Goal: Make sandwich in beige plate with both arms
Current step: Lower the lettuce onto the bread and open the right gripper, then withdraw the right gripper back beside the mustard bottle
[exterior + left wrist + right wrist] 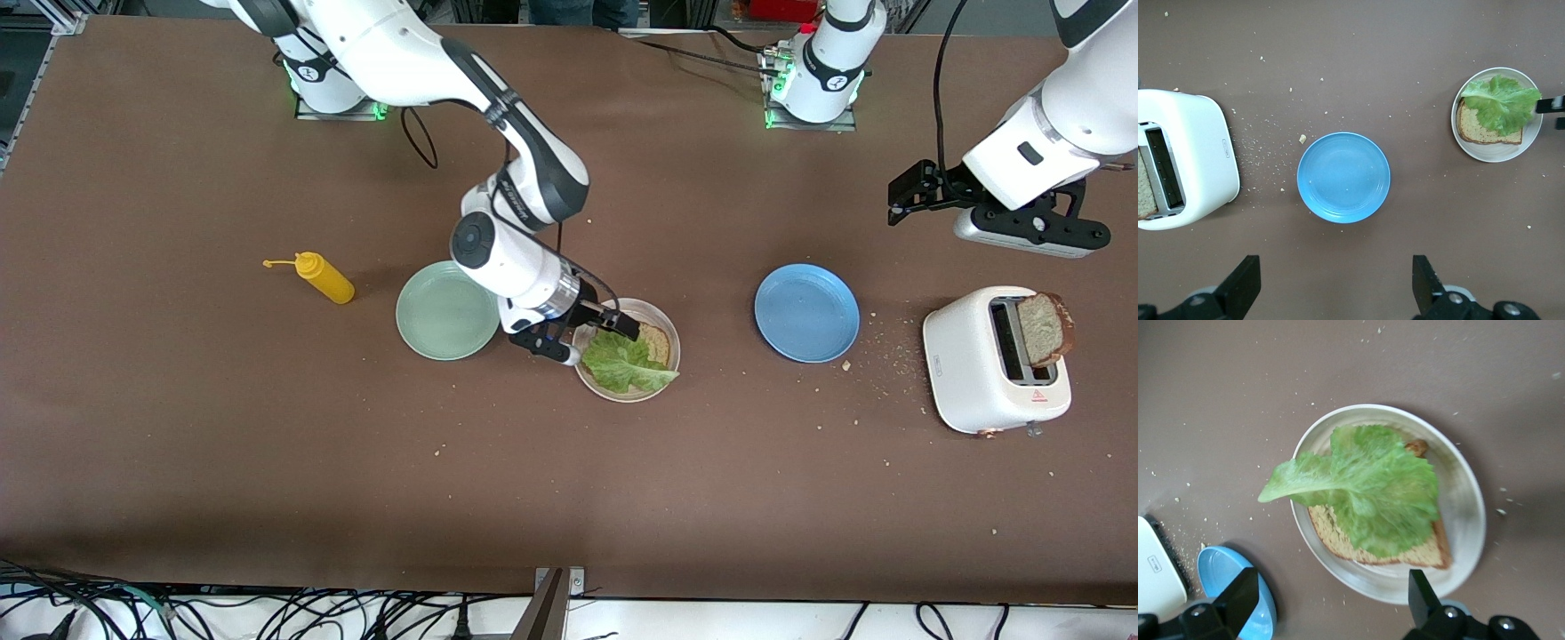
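Crinkled green lettuce leaf (1361, 490) lies on brown bread slice (1418, 550) in round beige plate (669, 342). Right gripper (597, 327), at the plate's 10 o'clock edge, spread wide and seemingly empty; left gripper (907, 197), over bare table at the blue plate's (806, 312) 1 o'clock, waits wide, empty.

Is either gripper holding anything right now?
Nothing held. Right gripper, open, sits over the beige plate, lettuce lying free on the bread. Left gripper is open, empty.

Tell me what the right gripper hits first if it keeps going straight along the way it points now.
Most likely the lettuce leaf. The right gripper is open and points down at the beige plate, where the leaf covers a bread slice. Its height above the leaf is hard to judge.
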Controlling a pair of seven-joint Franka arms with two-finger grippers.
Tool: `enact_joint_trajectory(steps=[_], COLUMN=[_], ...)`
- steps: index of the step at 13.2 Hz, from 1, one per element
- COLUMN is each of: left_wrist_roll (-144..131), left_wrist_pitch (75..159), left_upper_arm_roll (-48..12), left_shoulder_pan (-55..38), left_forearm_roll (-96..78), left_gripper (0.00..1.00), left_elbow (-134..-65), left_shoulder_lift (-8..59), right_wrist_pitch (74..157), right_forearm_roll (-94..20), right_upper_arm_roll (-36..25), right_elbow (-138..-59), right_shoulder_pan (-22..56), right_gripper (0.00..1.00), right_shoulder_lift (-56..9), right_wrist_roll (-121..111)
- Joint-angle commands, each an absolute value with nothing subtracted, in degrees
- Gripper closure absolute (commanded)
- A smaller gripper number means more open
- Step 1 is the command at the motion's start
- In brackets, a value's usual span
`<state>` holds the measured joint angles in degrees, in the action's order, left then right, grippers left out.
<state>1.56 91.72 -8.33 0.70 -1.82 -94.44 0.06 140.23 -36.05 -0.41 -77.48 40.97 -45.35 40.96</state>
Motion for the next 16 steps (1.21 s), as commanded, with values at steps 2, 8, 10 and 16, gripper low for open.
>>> enact_joint_trajectory(steps=[2,8,10,16], left_wrist_roll=[1.5,1.5,1.5,1.5], left_wrist_pitch=[90.4,90.4,90.4,90.4], left_upper_arm_roll=[-8.1,-8.1,-8.1,-8.1], left_shoulder_pan=[0.4,0.4,0.4,0.4], left_forearm_roll=[-2.5,-2.5,-2.5,-2.5], left_gripper=[0.00,0.00,0.00,0.00], left_elbow=[-92.8,-92.8,-92.8,-92.8], left_shoulder_lift=[0.7,0.7,0.7,0.7], right_wrist_pitch=[125.3,107.6,106.4,101.2], right_forearm_roll=[-24.7,-3.4,-2.1,-2.3], right_upper_arm_roll=[-1.0,-0.7,-0.8,-3.7], right_elbow=[-82.1,-82.1,-82.0,-81.6], right_shoulder_pan=[35.6,24.0,19.5,14.3], right_gripper=[0.01,0.00,0.00,0.00], right_shoulder_lift=[-35.8,-26.1,-24.8,-23.3], right_wrist_roll=[39.0,14.4,4.7,-7.5])
